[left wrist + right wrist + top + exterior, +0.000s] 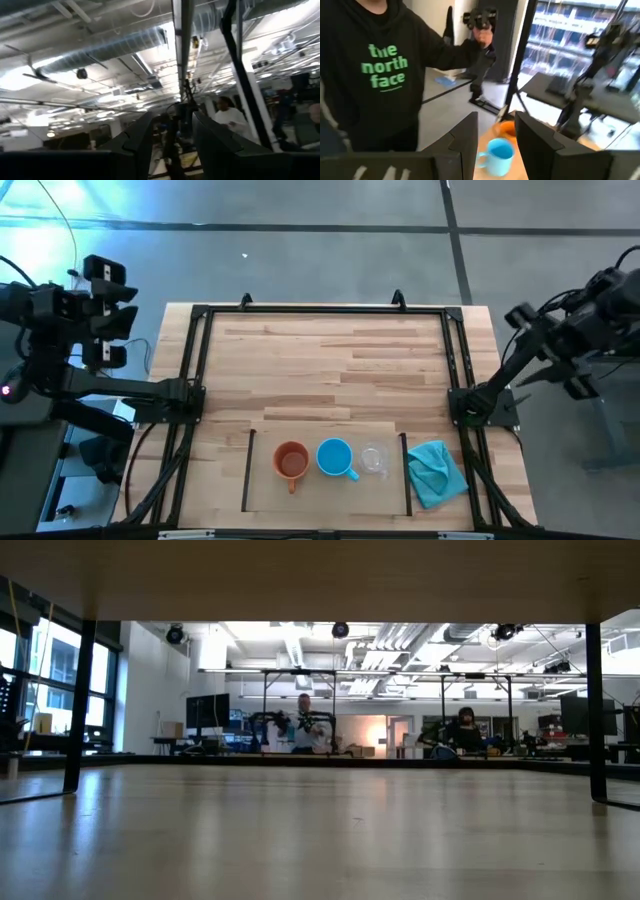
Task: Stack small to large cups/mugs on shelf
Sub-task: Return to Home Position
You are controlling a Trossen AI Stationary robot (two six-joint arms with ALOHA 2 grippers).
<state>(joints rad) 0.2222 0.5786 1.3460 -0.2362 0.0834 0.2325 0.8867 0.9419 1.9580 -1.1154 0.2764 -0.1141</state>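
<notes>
The striped wooden tabletop (330, 360) lies open across its middle, giving both arms free room. At its 6 o'clock edge sits the pale rectangular wooden shelf panel (320, 496), bounded by two thin black strips. The left gripper (172, 116) is moving off the table at 9 o'clock and the right gripper (496, 117) at 3 o'clock. Each has its fingers parted around nothing, probably to keep clear. A crumpled teal cloth (437, 472) lies at 5 o'clock, outside the strip. On the shelf stand the orange mug (291, 461), bright blue handled mug (335, 457) and small clear glass cup (374, 459), ranked by size from 9 towards 3.
</notes>
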